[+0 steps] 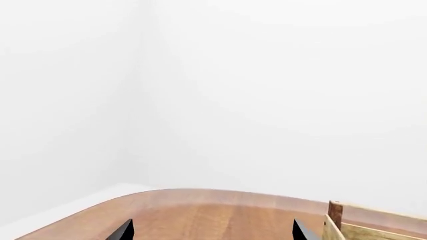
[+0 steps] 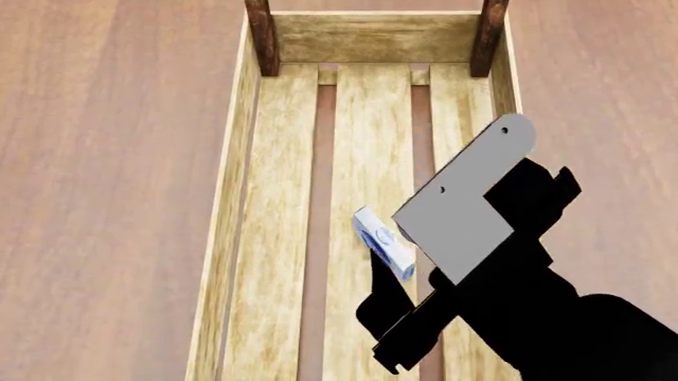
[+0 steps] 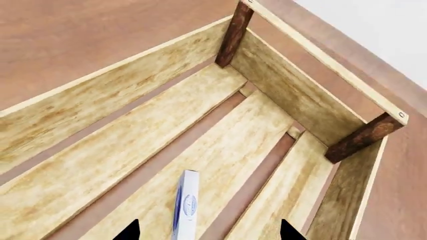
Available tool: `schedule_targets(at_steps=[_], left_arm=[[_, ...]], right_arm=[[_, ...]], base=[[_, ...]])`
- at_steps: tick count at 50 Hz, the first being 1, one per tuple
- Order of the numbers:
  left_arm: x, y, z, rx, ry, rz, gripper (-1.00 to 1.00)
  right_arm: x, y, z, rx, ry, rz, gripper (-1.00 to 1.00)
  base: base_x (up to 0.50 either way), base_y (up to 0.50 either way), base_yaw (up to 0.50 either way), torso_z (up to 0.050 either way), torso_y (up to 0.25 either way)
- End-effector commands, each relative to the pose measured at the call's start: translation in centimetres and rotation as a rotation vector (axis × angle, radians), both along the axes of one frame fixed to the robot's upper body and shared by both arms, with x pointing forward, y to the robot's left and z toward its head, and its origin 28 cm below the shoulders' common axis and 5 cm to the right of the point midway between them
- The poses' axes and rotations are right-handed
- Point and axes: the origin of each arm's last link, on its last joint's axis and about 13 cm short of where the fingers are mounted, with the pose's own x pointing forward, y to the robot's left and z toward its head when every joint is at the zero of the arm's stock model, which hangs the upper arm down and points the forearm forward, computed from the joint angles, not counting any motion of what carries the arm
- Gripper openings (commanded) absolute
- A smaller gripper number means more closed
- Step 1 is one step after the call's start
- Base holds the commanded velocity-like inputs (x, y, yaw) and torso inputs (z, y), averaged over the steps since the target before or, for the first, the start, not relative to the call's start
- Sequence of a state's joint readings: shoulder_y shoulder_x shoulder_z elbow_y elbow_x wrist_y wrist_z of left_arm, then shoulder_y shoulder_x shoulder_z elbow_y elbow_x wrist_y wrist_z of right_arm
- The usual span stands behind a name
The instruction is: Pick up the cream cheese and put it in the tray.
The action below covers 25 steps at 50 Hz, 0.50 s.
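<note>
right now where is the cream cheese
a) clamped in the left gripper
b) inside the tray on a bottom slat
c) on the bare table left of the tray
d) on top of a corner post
b: the cream cheese lies on a bottom slat inside the tray, and the right gripper above it is open, its fingertips apart from the box.

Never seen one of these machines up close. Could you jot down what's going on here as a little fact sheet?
cream cheese: inside the tray, on a middle slat, standing on edge
tray: long wooden crate on a wood table
right gripper: open, above the tray, box just ahead of its fingertips, not held
left gripper: open, empty, over the table beside the tray's corner post
</note>
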State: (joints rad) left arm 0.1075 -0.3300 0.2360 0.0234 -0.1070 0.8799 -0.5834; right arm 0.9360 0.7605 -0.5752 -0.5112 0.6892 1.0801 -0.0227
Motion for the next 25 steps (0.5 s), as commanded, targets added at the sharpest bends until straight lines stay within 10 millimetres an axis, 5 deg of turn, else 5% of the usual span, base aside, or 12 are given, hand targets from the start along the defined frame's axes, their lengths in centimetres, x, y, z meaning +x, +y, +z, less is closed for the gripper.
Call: schedule_targets(at_steps=[1,12,25], left_arm=[[0.0,0.6,0.3,-0.016,-0.008,0.031,1.0],[0.5,2.4,3.4,-0.053,-0.029,0.117,1.0],[3.5,2.6,14.9,0.009,-0.051,0.043,1.0]], right_arm=[[-3.0,-1.1,0.7,0.054,-0.123,0.017,1.0],[-5.3,-2.6,-0.1,0.175,-0.251,-0.043,1.0],[-5.8,-4.8,-1.7,0.391,-0.348,-0.162,1.0]], base=[[0.0,0.0,0.0,0.0,0.0],[0.0,0.0,0.0,0.0,-0.001],[0.0,0.0,0.0,0.0,0.0]])
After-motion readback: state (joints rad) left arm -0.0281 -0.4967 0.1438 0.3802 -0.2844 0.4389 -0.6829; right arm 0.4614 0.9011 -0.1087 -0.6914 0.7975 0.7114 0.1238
